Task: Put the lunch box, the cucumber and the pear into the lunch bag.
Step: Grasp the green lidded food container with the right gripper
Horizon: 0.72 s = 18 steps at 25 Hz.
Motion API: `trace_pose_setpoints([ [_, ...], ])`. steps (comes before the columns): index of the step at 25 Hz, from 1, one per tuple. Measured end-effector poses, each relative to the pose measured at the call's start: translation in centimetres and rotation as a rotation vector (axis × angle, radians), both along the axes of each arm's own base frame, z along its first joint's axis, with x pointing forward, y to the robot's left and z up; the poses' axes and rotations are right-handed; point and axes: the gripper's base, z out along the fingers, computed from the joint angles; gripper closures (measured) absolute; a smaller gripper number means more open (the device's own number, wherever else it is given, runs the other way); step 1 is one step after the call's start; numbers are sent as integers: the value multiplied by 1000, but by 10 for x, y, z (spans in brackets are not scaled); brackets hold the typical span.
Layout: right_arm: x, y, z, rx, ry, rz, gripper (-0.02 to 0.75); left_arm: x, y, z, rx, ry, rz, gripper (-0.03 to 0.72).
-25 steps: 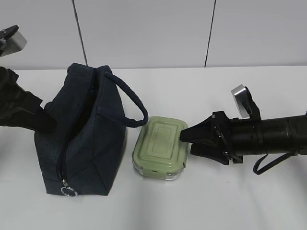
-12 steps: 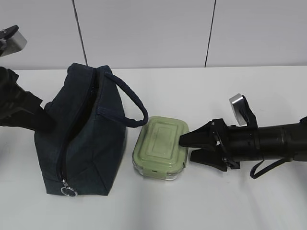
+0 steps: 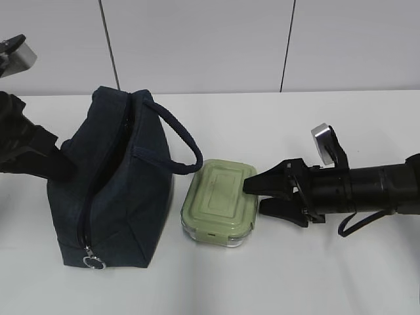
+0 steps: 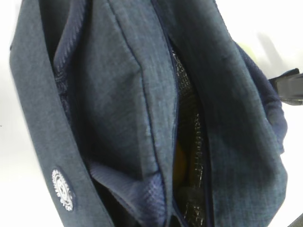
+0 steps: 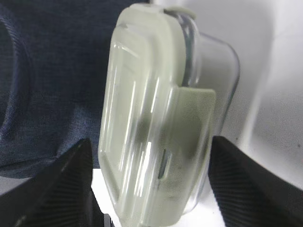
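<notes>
The lunch box (image 3: pixel 220 202), clear with a sage-green lid, lies on the white table just right of the lunch bag (image 3: pixel 115 197). My right gripper (image 3: pixel 254 197) is open, one finger on each side of the box's right end; in the right wrist view the lunch box (image 5: pixel 156 123) fills the gap of the right gripper (image 5: pixel 151 189) with daylight on both sides. The navy bag stands open at the top. My left gripper (image 3: pixel 65 167) is pressed into the bag's left side, shut on its fabric, fingertips hidden. A yellow patch, the pear (image 4: pixel 181 158), shows inside the lunch bag (image 4: pixel 118 94). The cucumber is out of view.
The bag's handle (image 3: pixel 182 146) loops out toward the box. A metal ring pull (image 3: pixel 94 263) hangs at the bag's near lower corner. White table (image 3: pixel 275 275) spreads in front and to the right; a pale panelled wall (image 3: pixel 197 46) closes the back.
My right arm has sunk a little and edged left toward the box, and its jaws have spread wider. The left arm, the bag and the box have not moved.
</notes>
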Motion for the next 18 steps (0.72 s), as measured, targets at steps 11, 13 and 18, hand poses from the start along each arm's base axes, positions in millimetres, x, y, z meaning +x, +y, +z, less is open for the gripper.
trace_pose_setpoints([
  [11, 4, 12, -3, -73, 4, 7, 154, 0, 0, 0, 0, -1, 1, 687],
  [13, 4, 13, -4, -84, 6, 6, 154, 0, 0, 0, 0, -1, 1, 687],
  [18, 4, 13, -5, -91, 9, 4, 155, 0, 0, 0, 0, -1, 1, 687],
])
